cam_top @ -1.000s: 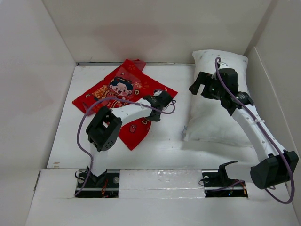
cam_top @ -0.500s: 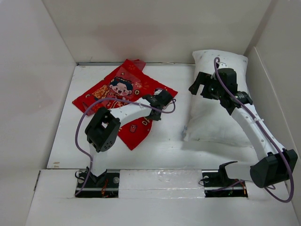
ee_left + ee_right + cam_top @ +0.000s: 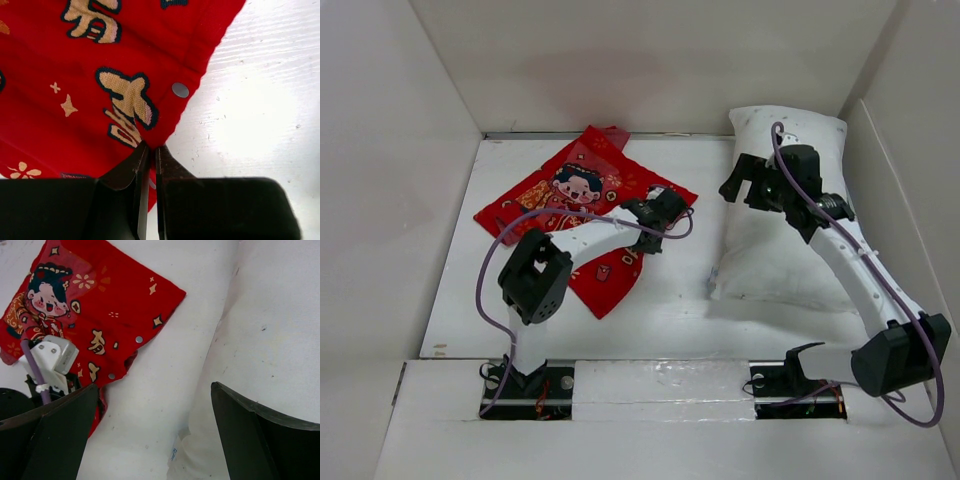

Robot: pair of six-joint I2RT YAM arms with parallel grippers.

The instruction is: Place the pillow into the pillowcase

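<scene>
Presently the left gripper stands closed, its two fingers brought together on the hem of the pillowcase. Red cloth shows in the narrow slit between them, so the edge appears pinched rather than merely touched. The pinch sits near a metal snap on that hem, on the side of the case that faces the pillow. The right gripper is spread wide and holds nothing; it hangs above the pillow's left border, with bare table showing between its fingers. The case lies flat at left-centre of the table, print upward. The pillow lies well apart from it, near the right wall, wholly outside the case. Judgement: the step in hand is securing the mouth of the case, and insertion has not begun. The next move calls for lifting the pinched layer alone so the mouth opens; whether one layer or both is caught cannot be told. The right arm would then need to close on the pillow and bring it across to the opening.
</scene>
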